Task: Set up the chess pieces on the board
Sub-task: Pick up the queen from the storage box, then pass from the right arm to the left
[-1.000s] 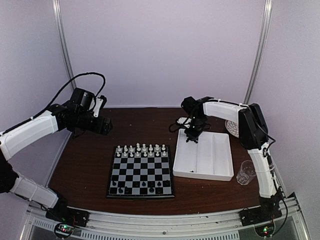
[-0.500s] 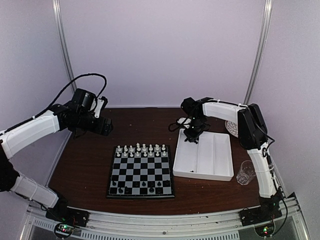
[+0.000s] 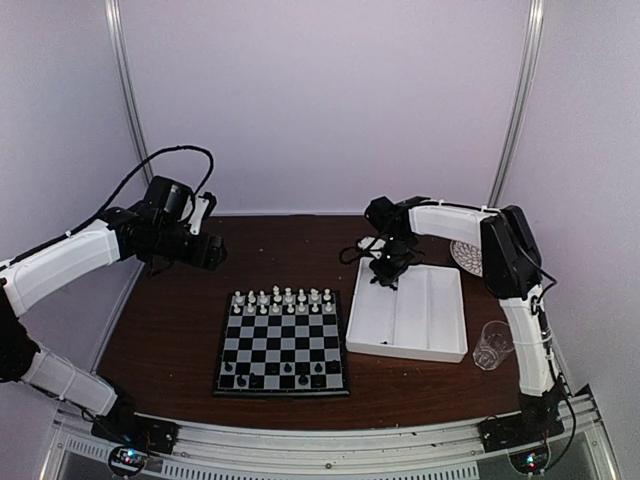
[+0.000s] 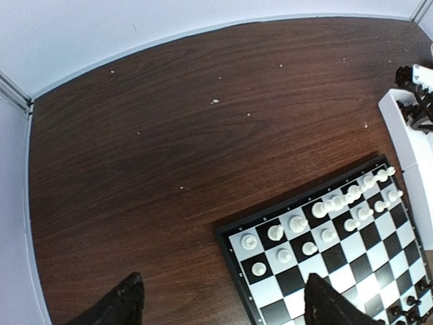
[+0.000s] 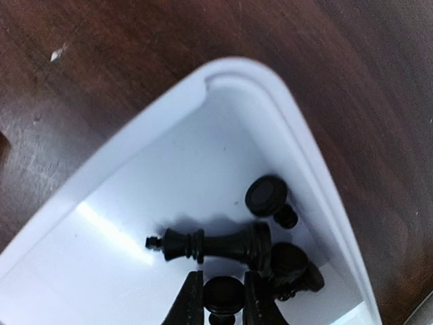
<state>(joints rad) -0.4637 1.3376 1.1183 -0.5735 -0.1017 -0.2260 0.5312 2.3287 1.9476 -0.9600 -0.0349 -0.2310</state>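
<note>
**Materials and shapes.** The board (image 3: 283, 345) is a flat square of black and pale grey checks with a thin black border. It lies on a dark, wood-grained table (image 3: 170, 330). The white chessmen (image 3: 283, 300) are small glossy plastic figures filling the two far rows. A few black chessmen (image 3: 285, 375) stand on the near rows. To the right of the board, just beside it, sits a white divided tray (image 3: 425, 300) of smooth moulded plastic with rounded corners.

**Right gripper.** The right gripper (image 3: 385, 275) reaches down into the far left corner of the tray. Its fingers (image 5: 191, 301) are drawn in narrow, set against both sides of a round-topped black piece (image 5: 224, 295). Just beyond the tips a tall black piece (image 5: 216, 245) lies on its side. A round-based piece (image 5: 266, 195) and a further dark piece (image 5: 292, 265) rest against the tray wall.

**Left gripper.** The left gripper (image 3: 210, 252) hangs above the table, to the far left of the board. Its fingers (image 4: 125, 305) are spread wide and hold nothing.

**View differences.**
- Only the right wrist view resolves the pieces in the tray corner; the top view shows a dark cluster there.
- The left wrist view shows the board's far left corner and the white rows.
- Only the top view shows both arms and the whole board.
</note>
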